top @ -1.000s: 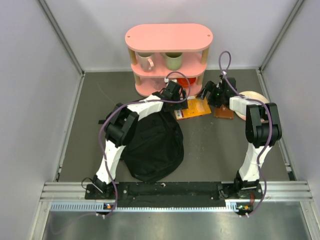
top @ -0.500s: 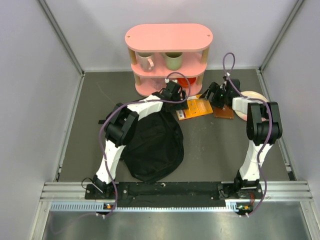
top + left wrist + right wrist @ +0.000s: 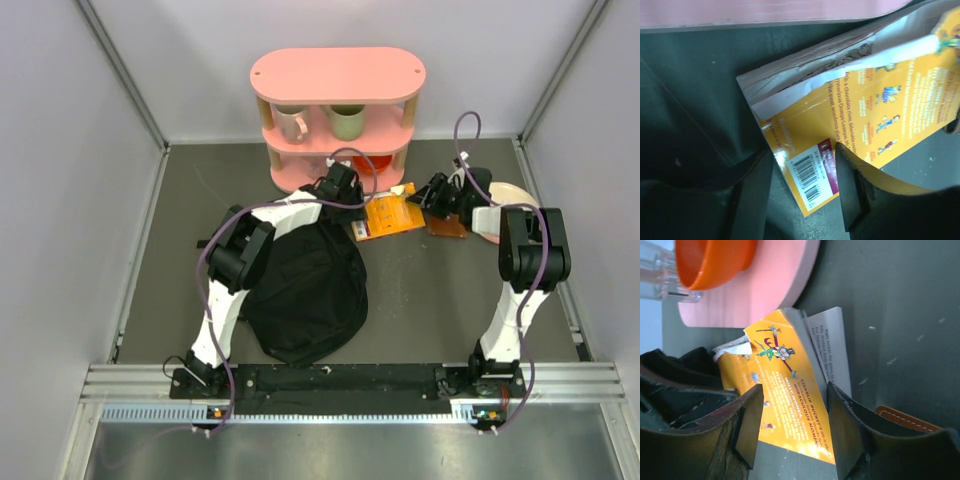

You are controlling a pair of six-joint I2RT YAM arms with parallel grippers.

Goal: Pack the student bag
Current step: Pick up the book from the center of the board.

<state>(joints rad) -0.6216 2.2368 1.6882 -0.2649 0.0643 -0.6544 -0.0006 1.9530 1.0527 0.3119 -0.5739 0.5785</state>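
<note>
STEP: orange book (image 3: 385, 215) judged next to be packed | LEFT: left hand (image 3: 800, 155) held half-spread astride barcode corner, pinch not confirmed | RIGHT: right hand (image 3: 794, 390) half-spread astride far end, likewise | BAG: student bag (image 3: 305, 290) laid on worktop (image 3: 430, 300), near-left of book, beneath nearer left arm | AXIS: book's length spanned hand to hand

Gloss against matt
The book (image 3: 880, 110) has a glossy paper cover, creased and torn; student bag (image 3: 305, 290) matt wrinkled cloth; pink shelf (image 3: 337, 75) smooth; counter (image 3: 430, 300) dull, speckled.
</note>
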